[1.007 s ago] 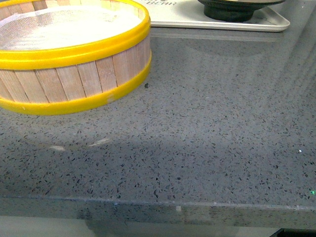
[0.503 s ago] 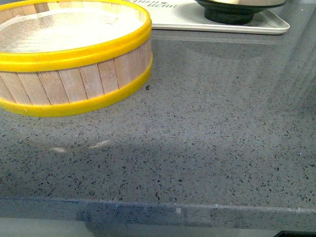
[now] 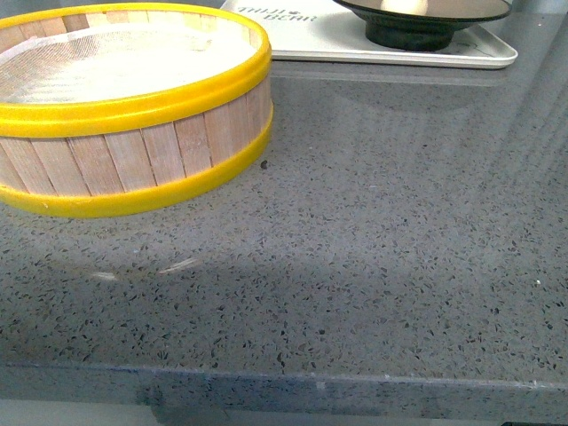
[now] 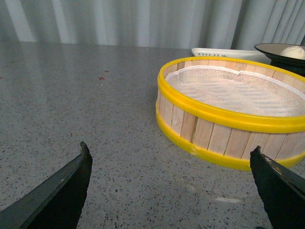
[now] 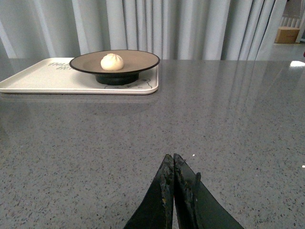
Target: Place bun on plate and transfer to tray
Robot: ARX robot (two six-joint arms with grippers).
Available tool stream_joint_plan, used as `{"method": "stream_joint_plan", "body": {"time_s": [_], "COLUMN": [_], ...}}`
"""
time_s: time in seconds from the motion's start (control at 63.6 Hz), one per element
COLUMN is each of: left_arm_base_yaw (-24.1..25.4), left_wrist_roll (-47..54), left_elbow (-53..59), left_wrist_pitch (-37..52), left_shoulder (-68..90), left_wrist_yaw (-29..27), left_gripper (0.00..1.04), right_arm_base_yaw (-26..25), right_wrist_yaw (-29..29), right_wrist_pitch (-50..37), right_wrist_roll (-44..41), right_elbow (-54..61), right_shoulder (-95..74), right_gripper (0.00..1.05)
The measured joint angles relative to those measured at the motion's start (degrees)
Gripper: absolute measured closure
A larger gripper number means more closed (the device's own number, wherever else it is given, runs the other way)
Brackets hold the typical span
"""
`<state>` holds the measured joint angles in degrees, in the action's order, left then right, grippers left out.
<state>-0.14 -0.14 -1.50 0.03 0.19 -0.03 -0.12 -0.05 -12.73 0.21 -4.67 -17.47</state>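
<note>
Right wrist view shows the bun (image 5: 112,61) sitting on the plate (image 5: 138,59), which stands on the tray (image 5: 43,78), all well apart from the right gripper (image 5: 173,164), whose 2 fingers are pressed together with nothing between them, low over the grey speckled counter (image 5: 228,119). The left gripper (image 4: 171,164) has its fingers spread wide and empty, near the steamer basket (image 4: 224,138) (yellow-rimmed, lined with white cloth). Compared with 1 second ago, the front view has tilted slightly: the steamer basket sits lower in frame and more of the tray and plate foot shows. Neither arm appears in the front view.
</note>
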Motion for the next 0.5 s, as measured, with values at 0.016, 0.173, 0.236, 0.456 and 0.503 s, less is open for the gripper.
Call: {"method": "stream_joint_plan", "body": {"time_s": [0.016,0.173,0.236,0.456,0.503], "left_arm_base_yaw": [0.0,0.0,0.0,0.0,0.0], "left_wrist_roll": [0.0,0.02,0.02,0.02,0.02], "left_elbow": [0.0,0.0,0.0,0.0,0.0], "left_wrist_pitch": [0.0,0.0,0.0,0.0,0.0], "left_shoulder": [0.0,0.0,0.0,0.0,0.0], "left_wrist_yaw": [0.0,0.0,0.0,0.0,0.0], "left_gripper": [0.07,0.07,0.07,0.07,0.07], "right_arm_base_yaw": [0.0,0.0,0.0,0.0,0.02], "right_wrist_yaw": [0.0,0.0,0.0,0.02,0.0], "right_wrist_pitch": [0.09,1.22,1.7,3.19,2.71], "right_wrist_roll": [0.0,0.0,0.0,0.0,0.0], "right_elbow": [0.07,1.22,1.57,2.73,3.67], "right_shoulder": [0.15,2.54,3.39,6.12,6.91], "right_gripper": [1.03,1.03,1.03,1.03,1.03]}}
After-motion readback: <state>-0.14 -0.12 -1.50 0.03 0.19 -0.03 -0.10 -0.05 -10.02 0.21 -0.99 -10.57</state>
